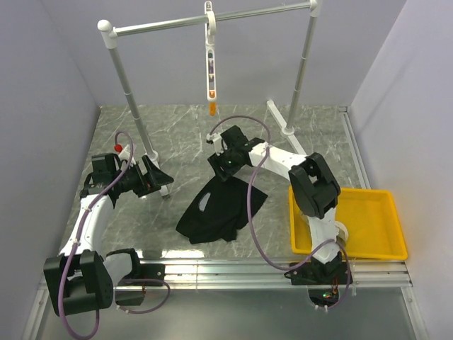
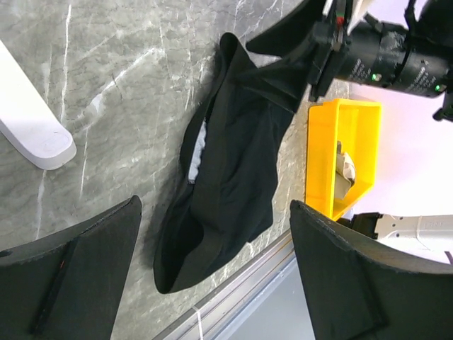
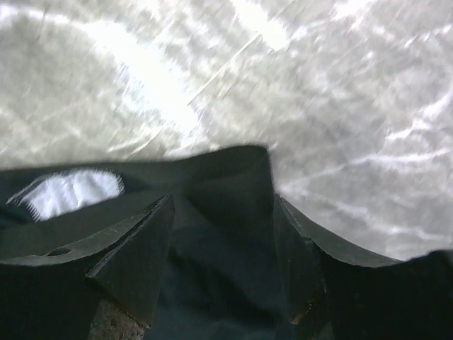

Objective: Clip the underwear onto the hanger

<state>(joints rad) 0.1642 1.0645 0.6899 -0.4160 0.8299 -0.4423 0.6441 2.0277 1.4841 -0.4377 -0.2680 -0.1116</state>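
Note:
The black underwear [image 1: 221, 207] lies on the marble table, and its top edge is between my right gripper's open fingers. In the right wrist view the black fabric [image 3: 223, 212] fills the gap between the two fingers, but the gripper is not shut on it. The left wrist view shows the underwear [image 2: 233, 170] lying on the table under that gripper. My left gripper [image 1: 152, 177] is open and empty, left of the garment. The white hanger [image 1: 210, 60] hangs edge-on from the rail, with an orange clip [image 1: 211, 108] at its lower end, above and behind the right gripper.
The white rail frame [image 1: 127, 88] spans the back; one of its feet [image 1: 163, 188] is by my left gripper and also shows in the left wrist view [image 2: 35, 134]. A yellow tray [image 1: 388, 249] stands at the right, with a beige item in it [image 2: 345, 170]. A metal rail runs along the near edge.

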